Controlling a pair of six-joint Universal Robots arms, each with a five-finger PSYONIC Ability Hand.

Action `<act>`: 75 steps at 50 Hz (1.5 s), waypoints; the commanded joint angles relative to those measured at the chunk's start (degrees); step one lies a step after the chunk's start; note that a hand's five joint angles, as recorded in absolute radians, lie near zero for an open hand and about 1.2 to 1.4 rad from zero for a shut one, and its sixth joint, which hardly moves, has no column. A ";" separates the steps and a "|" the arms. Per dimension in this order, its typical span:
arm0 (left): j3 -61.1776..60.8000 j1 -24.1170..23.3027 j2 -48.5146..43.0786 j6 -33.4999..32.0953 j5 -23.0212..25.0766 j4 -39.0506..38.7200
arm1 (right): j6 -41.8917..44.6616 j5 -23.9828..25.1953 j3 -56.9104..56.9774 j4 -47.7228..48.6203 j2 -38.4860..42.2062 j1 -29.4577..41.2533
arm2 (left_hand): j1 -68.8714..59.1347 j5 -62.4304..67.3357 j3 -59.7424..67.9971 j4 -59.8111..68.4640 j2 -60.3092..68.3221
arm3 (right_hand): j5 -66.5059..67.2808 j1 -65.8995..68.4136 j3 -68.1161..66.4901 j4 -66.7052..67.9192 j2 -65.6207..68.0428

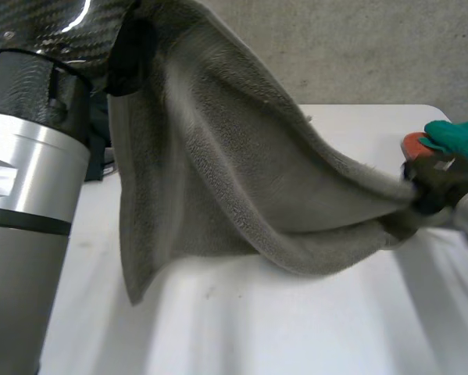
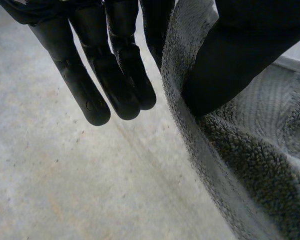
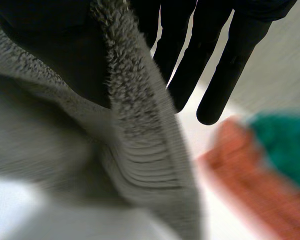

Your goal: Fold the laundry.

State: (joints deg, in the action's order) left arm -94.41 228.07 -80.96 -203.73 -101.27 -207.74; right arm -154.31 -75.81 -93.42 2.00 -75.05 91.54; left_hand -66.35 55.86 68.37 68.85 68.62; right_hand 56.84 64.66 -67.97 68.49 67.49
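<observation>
A grey fleece towel (image 1: 241, 180) hangs stretched between my two hands above the white table (image 1: 296, 336). My left hand (image 1: 128, 55) holds one corner high at the left; in the left wrist view its thumb (image 2: 230, 60) pinches the towel's edge (image 2: 255, 165) against straight fingers (image 2: 114, 75). My right hand (image 1: 430, 189) grips the opposite corner low at the right, just above the table. There the thumb (image 3: 54, 45) presses the towel (image 3: 139, 150) against the straight fingers (image 3: 215, 65). The towel's lower corner hangs down to the table near the left arm.
A green cloth (image 1: 456, 137) lies on a red cloth (image 1: 415, 144) at the table's right edge, just behind my right hand; the green (image 3: 285, 145) and red (image 3: 240, 170) cloths lie past its fingertips. My left arm (image 1: 30, 195) stands large at the left.
</observation>
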 commanded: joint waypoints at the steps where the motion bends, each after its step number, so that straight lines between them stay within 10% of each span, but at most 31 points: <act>1: -1.04 7.82 1.42 0.00 0.37 9.19 | 18.33 -0.57 5.52 -8.84 -15.47 -3.13 | -13.65 14.14 11.63 11.15 11.38 | 13.16 15.34 -12.03 11.51 12.51; 13: -7.19 18.38 -9.37 -0.09 7.22 16.84 | 23.35 0.05 17.04 -30.29 -13.91 -1.29 | -13.65 14.14 11.63 11.15 11.38 | 13.16 15.34 -12.03 11.51 12.51; 24: 7.90 19.26 -30.64 -0.44 10.12 16.85 | 29.51 -9.61 29.33 -30.22 8.85 6.27 | -13.65 14.14 11.63 11.15 11.38 | 13.16 15.34 -12.03 11.51 12.51; 38: 43.87 18.73 -37.25 -0.26 8.54 -7.92 | 28.19 -16.48 45.97 24.08 14.85 11.20 | -13.65 14.14 11.63 11.15 11.38 | 13.16 15.34 -12.03 11.51 12.51; 57: 8.05 19.34 -30.04 3.78 9.60 -11.28 | 27.57 -8.39 14.51 14.27 8.43 11.64 | -13.65 14.14 11.63 11.15 11.38 | 13.16 15.34 -12.03 11.51 12.51; 68: -3.14 22.69 -32.77 4.13 11.97 -13.92 | 15.19 -7.51 11.60 10.13 20.73 9.62 | -13.65 14.14 11.63 11.15 11.38 | 13.16 15.34 -12.03 11.51 12.51; 75: -4.47 23.21 -31.80 3.96 12.15 -13.92 | 0.78 -7.07 11.16 9.34 20.29 5.32 | -13.65 14.14 11.63 11.15 11.38 | -41.77 -39.58 42.90 -43.42 -42.42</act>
State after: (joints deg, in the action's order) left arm -98.53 250.84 -113.53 -199.68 -89.20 -221.73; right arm -143.06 -83.00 -82.36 11.69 -54.38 99.79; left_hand -66.35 56.03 68.55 68.86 68.73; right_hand 23.96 34.44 -34.92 34.88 34.37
